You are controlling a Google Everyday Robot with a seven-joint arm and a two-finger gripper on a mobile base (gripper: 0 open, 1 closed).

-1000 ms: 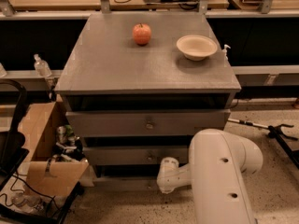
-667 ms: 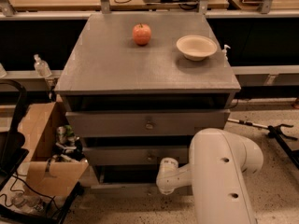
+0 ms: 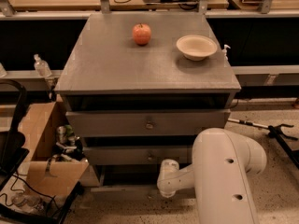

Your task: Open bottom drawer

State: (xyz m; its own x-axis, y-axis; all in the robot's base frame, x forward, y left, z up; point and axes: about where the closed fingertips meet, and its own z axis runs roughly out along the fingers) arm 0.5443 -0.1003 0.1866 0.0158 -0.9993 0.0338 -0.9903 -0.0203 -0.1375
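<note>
We see matt grey painted wood on the bench (image 3: 117, 64) and its bottom drawer (image 3: 126, 191). The apple (image 3: 141, 33) looks smooth, the bowl (image 3: 196, 46) matt, the box (image 3: 44, 136) plain cardboard. The claw (image 3: 168, 177), low before that drawer, wears smooth white plastic.

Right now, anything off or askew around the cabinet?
Nothing stands out. The apple and bowl sit upright on the cabinet top, no spill. The gripper is low at the bottom drawer front. The cardboard box at left is cluttered.
</note>
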